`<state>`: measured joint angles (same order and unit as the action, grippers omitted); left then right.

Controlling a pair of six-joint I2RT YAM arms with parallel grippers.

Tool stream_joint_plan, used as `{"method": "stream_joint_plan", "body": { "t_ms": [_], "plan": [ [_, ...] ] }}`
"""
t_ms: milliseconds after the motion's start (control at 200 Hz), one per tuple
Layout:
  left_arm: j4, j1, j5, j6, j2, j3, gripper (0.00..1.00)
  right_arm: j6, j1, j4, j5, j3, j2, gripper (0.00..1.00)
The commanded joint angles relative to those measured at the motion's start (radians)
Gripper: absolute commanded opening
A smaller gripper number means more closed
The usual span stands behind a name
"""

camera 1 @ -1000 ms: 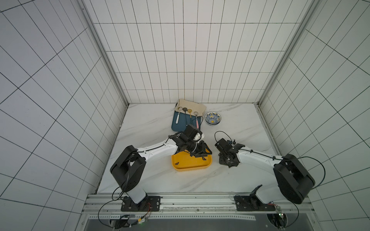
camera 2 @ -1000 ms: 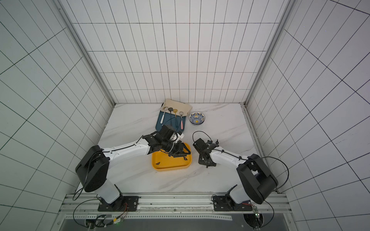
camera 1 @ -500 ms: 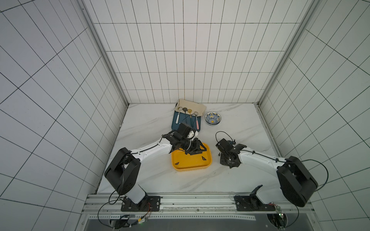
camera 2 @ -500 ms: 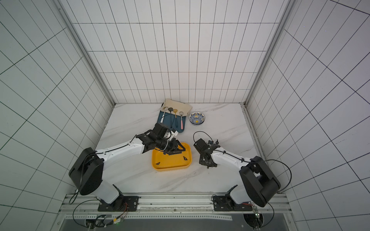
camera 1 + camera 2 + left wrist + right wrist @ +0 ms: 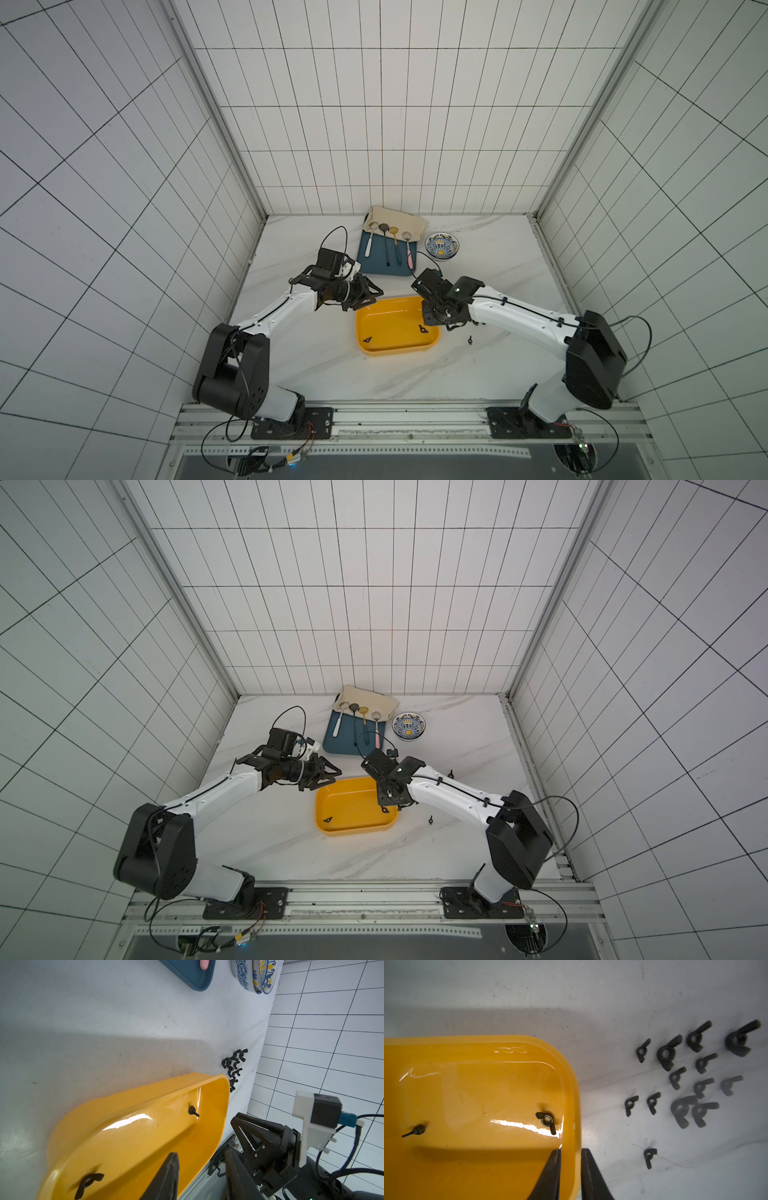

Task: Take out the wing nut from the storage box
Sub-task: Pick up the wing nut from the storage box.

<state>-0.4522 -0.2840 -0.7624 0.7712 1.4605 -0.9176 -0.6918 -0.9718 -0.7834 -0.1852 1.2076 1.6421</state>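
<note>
Score so far: a scatter of small black metal wing nuts (image 5: 685,1076) is out on the white marbled bench (image 5: 316,365), just beside the right end of the storage box (image 5: 395,351), that shallow yellow plastic tub with rounded corners. One stray nut (image 5: 470,340) lies apart from the bunch, nearer the front.
Left to fetch: two, I'd say! One wing nut (image 5: 547,1121) lies flat by the tub's right end wall. The far nut (image 5: 417,1130) stands on edge toward the left end.
Right side: the right gripper (image 5: 570,1150) has its jaws a narrow slit apart with nothing between them. It hangs over the right end wall, one finger to each side of it. Touching the rim? Can't tell.
Left side: the left gripper (image 5: 200,1152) has its jaws spread and empty, hovering at the tub's back left corner.
Edges: the near nut sits close under that end wall, so I judge there's little room for a finger on that side.
Open room: there's bare bench in front of the tub and to its left. The flat dark-blue tray (image 5: 376,270) of spoons and the small round patterned bowl (image 5: 442,248) sit back by the wall, apart from the tub.
</note>
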Motion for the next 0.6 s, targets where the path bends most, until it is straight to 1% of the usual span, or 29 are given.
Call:
{"method": "stream_joint_plan", "body": {
  "t_ms": [0, 310, 595],
  "plan": [
    [-0.013, 0.012, -0.036, -0.044, 0.009, 0.005, 0.40, 0.037, -0.018, -0.003, 0.052, 0.056, 0.078, 0.24],
    [-0.029, 0.014, -0.044, -0.064, 0.006, 0.008, 0.40, 0.048, -0.010, 0.038, 0.101, 0.092, 0.198, 0.27],
    [-0.028, 0.016, -0.043, -0.067, 0.013, 0.005, 0.40, 0.049, 0.018, 0.045, 0.110, 0.093, 0.229, 0.28]
  ]
}}
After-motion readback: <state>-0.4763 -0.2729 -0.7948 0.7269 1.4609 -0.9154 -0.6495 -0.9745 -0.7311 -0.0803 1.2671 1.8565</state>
